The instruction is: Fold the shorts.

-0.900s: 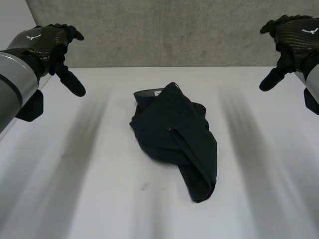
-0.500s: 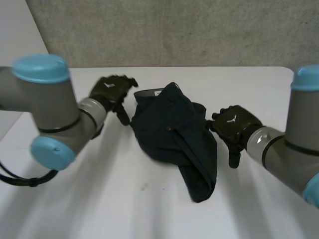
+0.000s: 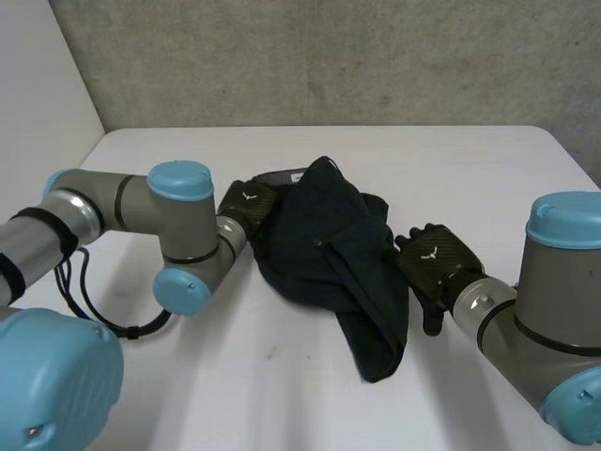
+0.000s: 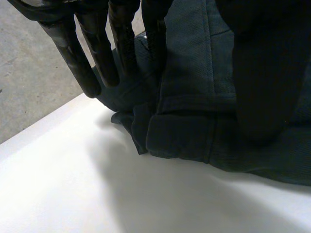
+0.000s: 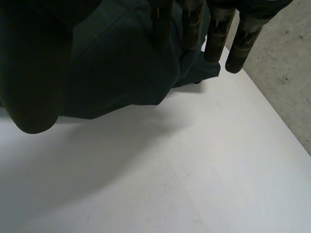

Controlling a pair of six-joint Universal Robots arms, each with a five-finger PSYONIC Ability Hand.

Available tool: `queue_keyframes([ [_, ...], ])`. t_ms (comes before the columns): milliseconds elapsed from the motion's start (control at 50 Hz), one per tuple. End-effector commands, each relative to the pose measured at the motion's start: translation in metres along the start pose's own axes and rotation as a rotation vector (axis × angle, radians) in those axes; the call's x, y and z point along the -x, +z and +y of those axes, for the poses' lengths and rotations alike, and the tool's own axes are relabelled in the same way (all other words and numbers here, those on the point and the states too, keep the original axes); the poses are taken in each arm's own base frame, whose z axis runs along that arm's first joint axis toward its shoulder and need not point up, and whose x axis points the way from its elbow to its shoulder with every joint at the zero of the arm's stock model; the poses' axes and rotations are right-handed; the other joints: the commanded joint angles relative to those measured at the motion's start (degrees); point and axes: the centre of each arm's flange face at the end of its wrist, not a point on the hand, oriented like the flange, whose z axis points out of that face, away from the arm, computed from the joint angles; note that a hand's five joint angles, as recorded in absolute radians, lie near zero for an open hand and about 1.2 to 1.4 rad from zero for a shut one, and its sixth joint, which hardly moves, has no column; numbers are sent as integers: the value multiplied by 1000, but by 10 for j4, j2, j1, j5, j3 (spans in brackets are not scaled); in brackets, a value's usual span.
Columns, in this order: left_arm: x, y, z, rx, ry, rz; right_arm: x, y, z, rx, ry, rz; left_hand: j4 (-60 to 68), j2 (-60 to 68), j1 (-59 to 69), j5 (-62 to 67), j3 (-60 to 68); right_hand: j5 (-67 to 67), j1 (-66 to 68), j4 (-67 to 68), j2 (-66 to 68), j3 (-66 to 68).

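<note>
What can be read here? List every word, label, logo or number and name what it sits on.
No words or numbers can be read.
Back of the left hand: a small white bird-shaped mark, no letters.
Back of the right hand: the same mark.
On the shorts: a pale patch inside the waistband, too small to read.

We're in a robot lab here, folks: a plain white table (image 3: 282, 395) with a bare grey concrete wall (image 3: 329, 56) right behind it. Over the table's near sides come two machine arms with light-blue caps, the left arm (image 3: 122, 202) and the right arm (image 3: 554, 310), either side of dark shorts (image 3: 329, 254) crumpled at the table's middle.
</note>
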Motion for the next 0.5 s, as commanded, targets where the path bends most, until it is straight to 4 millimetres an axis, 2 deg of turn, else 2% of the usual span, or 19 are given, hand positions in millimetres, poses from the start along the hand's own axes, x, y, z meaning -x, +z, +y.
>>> queue_keyframes([
  [20,-2,7,6,0,44,-4,-1,1,1,2,2,1,532,533,531,533,532,-36,-16,-34,-25,-22],
  [120,9,4,-1,6,77,-87,-2,1,1,0,3,6,532,533,531,534,533,-36,-16,-34,-25,-22],
  [200,34,-5,-32,-30,84,-231,-2,1,1,-1,3,5,532,533,531,534,533,-36,-16,-34,-25,-22],
  [220,50,-10,-48,-53,84,-296,-2,1,1,-1,3,5,532,533,531,534,533,-36,-16,-34,-25,-22],
  [280,81,-21,-70,-81,73,-395,-1,1,0,-2,0,3,532,533,531,534,533,-36,-16,-34,-25,-22],
  [300,103,-29,-87,-116,65,-452,-1,1,0,-2,0,3,532,533,531,534,533,-36,-16,-34,-25,-22],
  [360,132,-43,-112,-190,60,-525,0,0,-1,-6,-2,0,532,533,531,534,533,-36,-16,-34,-25,-22],
  [380,149,-51,-127,-240,72,-573,1,0,-1,-5,-3,-2,532,533,531,534,533,-36,-16,-34,-25,-22],
  [440,164,-64,-150,-325,117,-629,1,0,-1,-7,-4,-2,532,533,531,534,533,-36,-16,-34,-25,-22],
  [500,159,-69,-164,-389,160,-626,2,0,-1,-7,-4,-4,532,533,531,534,533,-36,-16,-34,-25,-22],
])
